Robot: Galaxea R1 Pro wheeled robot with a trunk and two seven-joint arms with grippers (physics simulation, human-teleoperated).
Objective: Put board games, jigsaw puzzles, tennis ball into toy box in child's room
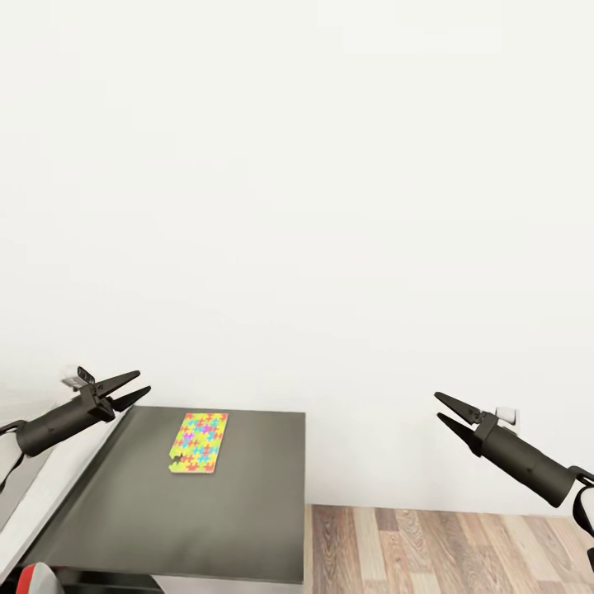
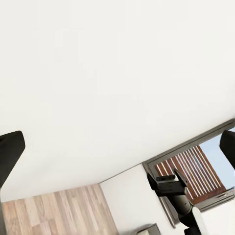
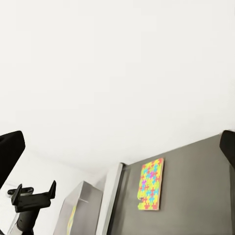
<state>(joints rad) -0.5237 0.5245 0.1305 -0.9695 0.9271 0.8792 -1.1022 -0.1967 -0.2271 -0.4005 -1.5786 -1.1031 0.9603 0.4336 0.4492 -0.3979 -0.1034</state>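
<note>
A jigsaw puzzle box (image 1: pixel 199 442) lies flat on the dark grey worktop (image 1: pixel 239 503), toward the edge that meets the white wall (image 1: pixel 330 206). The worktop's near end shows just above the head view's lower border, and a pale grey worktop (image 1: pixel 45 495) joining it on the robot's left shows only as a sliver. The left hand (image 1: pixel 132 388) hangs in the air above that join, short of the puzzle box, its fingers wide open and holding nothing. The right hand (image 1: pixel 444 410) hangs well clear of the dark worktop, over the wood-plank floor (image 1: pixel 445 549), fingers likewise wide open and empty. From the right wrist view the puzzle box (image 3: pixel 151 184) appears again on the dark surface, with the left hand (image 3: pixel 34 192) beyond it; a faint patch of colour on the pale worktop there is too small to make out. A red object (image 1: pixel 37 577) at the head view's lower corner is cropped beyond recognition.
</note>
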